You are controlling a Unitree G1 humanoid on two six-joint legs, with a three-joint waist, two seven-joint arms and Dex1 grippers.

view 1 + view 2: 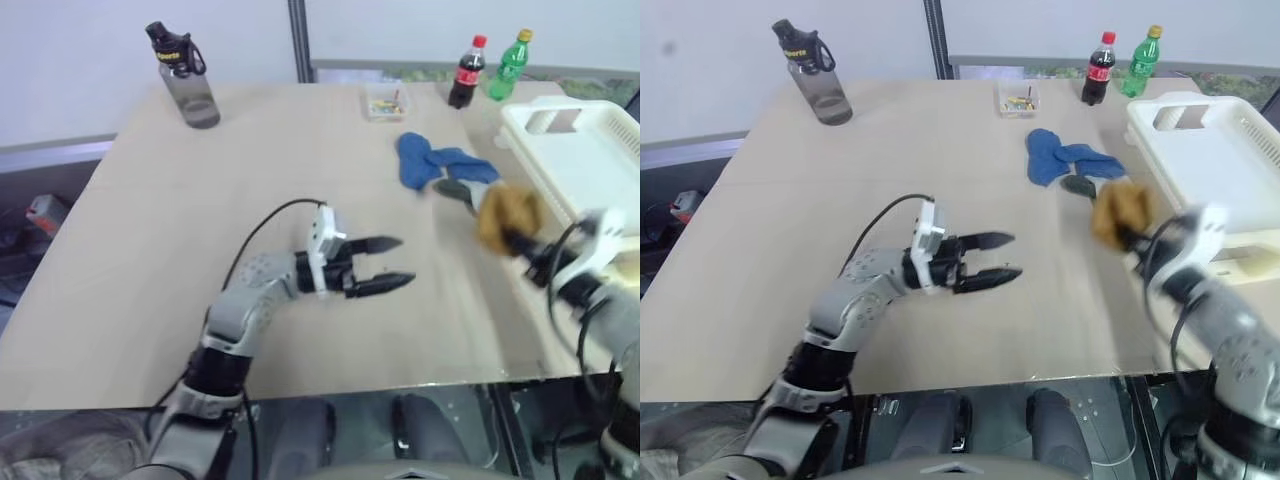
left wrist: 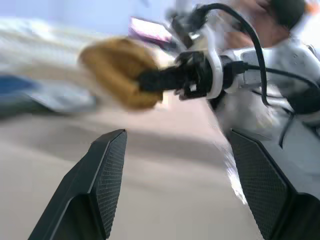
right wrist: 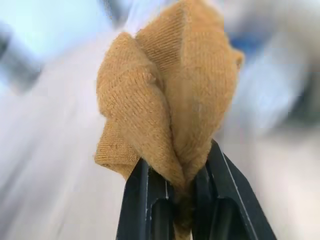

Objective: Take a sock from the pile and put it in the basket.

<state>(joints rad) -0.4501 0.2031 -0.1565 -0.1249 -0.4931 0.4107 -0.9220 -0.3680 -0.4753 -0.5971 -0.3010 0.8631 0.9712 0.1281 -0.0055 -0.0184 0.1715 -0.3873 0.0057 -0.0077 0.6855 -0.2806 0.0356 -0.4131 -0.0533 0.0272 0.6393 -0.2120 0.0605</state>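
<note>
My right pincer (image 1: 515,243) was clamped on a mustard-yellow sock (image 1: 507,215), held above the counter (image 1: 200,200) just beside the white basket (image 1: 590,160). The blue and grey pile (image 1: 440,168) lay beyond it. My left pincer (image 1: 392,264) hovered mid-counter, fingers apart and empty.

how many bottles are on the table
3. A dark-capped clear water bottle stands at the far left of the table. A red-capped cola bottle and a green soda bottle stand side by side at the far edge, near the white basket.
</note>
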